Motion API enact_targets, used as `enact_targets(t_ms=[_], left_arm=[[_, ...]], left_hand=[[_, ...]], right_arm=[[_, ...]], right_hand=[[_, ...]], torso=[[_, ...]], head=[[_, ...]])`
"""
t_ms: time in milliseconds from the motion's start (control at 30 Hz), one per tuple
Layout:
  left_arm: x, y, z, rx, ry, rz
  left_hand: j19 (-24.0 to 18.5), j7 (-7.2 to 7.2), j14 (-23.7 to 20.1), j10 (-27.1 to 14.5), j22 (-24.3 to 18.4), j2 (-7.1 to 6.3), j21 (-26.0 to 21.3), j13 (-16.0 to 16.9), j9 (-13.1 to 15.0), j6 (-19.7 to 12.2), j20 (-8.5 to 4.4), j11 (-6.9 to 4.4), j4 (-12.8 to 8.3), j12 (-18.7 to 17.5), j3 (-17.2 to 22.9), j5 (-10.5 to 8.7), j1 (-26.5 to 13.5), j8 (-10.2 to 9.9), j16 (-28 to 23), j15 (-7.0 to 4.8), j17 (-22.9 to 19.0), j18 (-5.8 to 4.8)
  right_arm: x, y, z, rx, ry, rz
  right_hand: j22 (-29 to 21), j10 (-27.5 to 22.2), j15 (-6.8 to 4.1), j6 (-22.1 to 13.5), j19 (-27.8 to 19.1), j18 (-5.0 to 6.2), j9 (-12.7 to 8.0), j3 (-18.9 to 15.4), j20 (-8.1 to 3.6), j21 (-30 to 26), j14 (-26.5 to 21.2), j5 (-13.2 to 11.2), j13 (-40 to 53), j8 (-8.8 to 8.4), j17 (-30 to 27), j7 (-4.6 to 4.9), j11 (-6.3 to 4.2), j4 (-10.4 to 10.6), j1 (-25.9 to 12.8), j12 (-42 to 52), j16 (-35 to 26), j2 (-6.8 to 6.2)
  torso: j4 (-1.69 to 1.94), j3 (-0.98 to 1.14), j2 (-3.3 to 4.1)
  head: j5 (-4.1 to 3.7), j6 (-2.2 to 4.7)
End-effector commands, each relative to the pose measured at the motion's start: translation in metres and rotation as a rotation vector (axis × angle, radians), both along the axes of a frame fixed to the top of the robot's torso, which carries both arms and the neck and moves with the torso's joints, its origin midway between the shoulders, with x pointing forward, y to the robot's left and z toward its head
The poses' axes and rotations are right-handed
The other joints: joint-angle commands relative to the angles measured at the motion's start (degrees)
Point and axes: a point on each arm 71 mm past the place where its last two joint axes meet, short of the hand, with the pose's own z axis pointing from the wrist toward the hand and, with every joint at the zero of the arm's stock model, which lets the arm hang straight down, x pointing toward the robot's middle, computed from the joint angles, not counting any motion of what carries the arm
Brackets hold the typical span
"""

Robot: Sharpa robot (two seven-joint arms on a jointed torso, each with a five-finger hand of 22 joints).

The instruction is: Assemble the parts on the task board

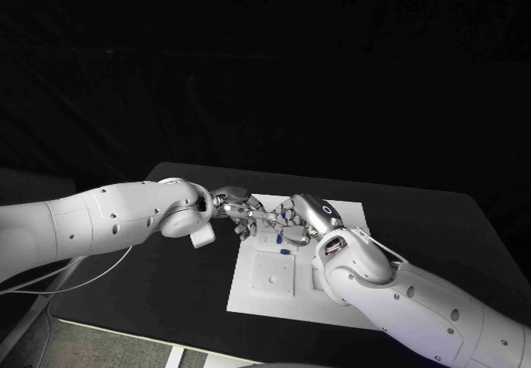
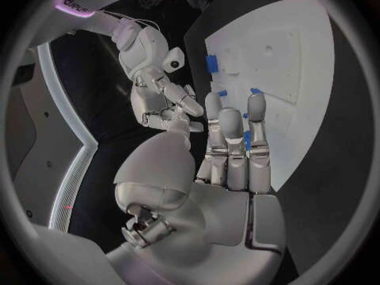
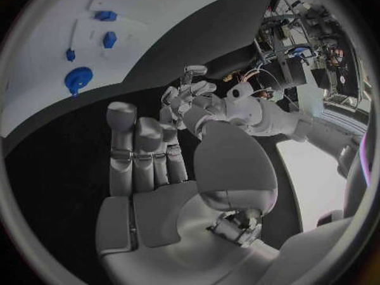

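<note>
Left hand [image 1: 230, 201] hovered over task board [image 1: 271, 287] far-left corner, fingers [image 2: 230, 139] straight, close together, holding nothing. Right hand [image 1: 305, 215] close beside it, fingers [image 3: 142, 152] curled nearly shut, empty. Blue parts [image 1: 285, 249] lay on board just below both hands. Risk: hands near enough to collide during reach; small parts could get knocked or slide on smooth board. Black bench [image 1: 443, 222], dark room beyond.

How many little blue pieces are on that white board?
4 show in the right wrist view: a round part, small ones, all on the task board. Hands may hide others.
</note>
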Motion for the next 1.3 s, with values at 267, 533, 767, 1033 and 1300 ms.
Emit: enact_targets(t_ms=[267,533,767,1033,1300], left_arm=[[0.001,0.007,0.001,-0.021,0.000,0.028],[0.002,0.011,0.001,-0.019,0.002,0.038],[0.001,0.011,0.000,-0.020,0.004,0.038],[0.001,0.011,0.001,-0.022,0.007,0.040],[-0.001,0.009,0.002,-0.025,0.006,0.038]], left_hand=[[-0.5,-0.13,-0.3,-0.3,1.1,-0.18,-0.3,-0.2,0.0,-0.3,0.00,-0.05,-0.8,-0.5,-0.3,0.47,0.9,0.4,0.1,-0.06,0.1,-0.70],[-0.5,-0.14,-0.3,-0.2,1.1,-0.15,-0.3,-0.3,0.0,-0.2,0.00,-0.06,-0.9,-0.6,-0.3,0.49,1.1,0.4,0.2,-0.06,0.1,-0.69],[-0.5,-0.14,-0.3,-0.2,1.1,-0.15,-0.3,-0.3,0.0,-0.2,0.00,-0.06,-0.9,-0.6,-0.3,0.49,1.1,0.4,0.2,-0.06,0.1,-0.69],[-0.4,-0.16,-0.3,-0.2,1.1,-0.14,-0.2,-0.4,0.0,-0.2,-0.01,-0.07,-1.0,-0.7,-0.6,0.51,1.1,0.4,0.1,-0.06,0.1,-0.69],[-0.4,-0.16,-0.3,-0.3,1.1,-0.23,-0.3,-0.4,0.0,-0.1,0.00,-0.06,-1.2,-0.8,-0.6,0.53,1.4,0.4,0.0,-0.05,0.1,-0.68]], right_arm=[[0.005,-0.014,-0.011,-0.096,0.049,-0.008],[0.010,-0.024,-0.021,-0.164,0.085,0.001],[0.012,-0.025,-0.038,-0.229,0.114,0.011],[0.009,-0.021,-0.059,-0.288,0.140,0.028],[0.006,-0.013,-0.069,-0.304,0.139,0.040]], right_hand=[[3.7,-0.2,-0.07,-0.4,0.1,-0.03,-0.1,-1.9,0.18,-0.3,-0.1,-1.6,-0.1,-0.07,-0.1,0.30,0.06,-0.2,0.3,-0.3,-0.6,-1.05],[3.6,-0.4,0.24,-2.1,-0.1,0.14,-0.1,-8.4,0.52,-0.7,-0.2,-2.3,-0.1,-0.10,-0.2,0.73,0.48,0.4,2.4,-0.3,-0.6,-1.41],[3.6,-0.6,0.42,-3.2,-0.2,0.17,-0.1,-10.4,0.67,-0.8,-0.3,-3.4,-0.1,-0.11,-0.1,1.02,0.71,0.7,3.3,-0.2,-0.4,-1.60],[3.7,-0.6,0.51,-3.8,-0.2,0.23,-0.1,-11.1,0.77,-0.7,-0.4,-3.5,-0.2,-0.11,0.0,1.20,0.82,0.7,3.7,-0.1,-0.3,-1.45],[3.7,-0.5,0.48,-3.7,-0.2,0.24,-0.1,-10.4,0.74,-0.5,-0.3,-3.2,-0.1,-0.10,0.1,1.16,0.78,0.7,3.5,0.1,-0.1,-1.13]], torso=[[0.00,-0.07,0.01],[-0.05,-0.04,-0.01],[0.05,0.02,0.07],[0.11,-0.05,0.17],[0.10,0.00,0.18]], head=[[0.20,-0.26],[0.13,-0.40],[0.02,-0.45],[0.04,-0.63],[0.24,-0.95]])
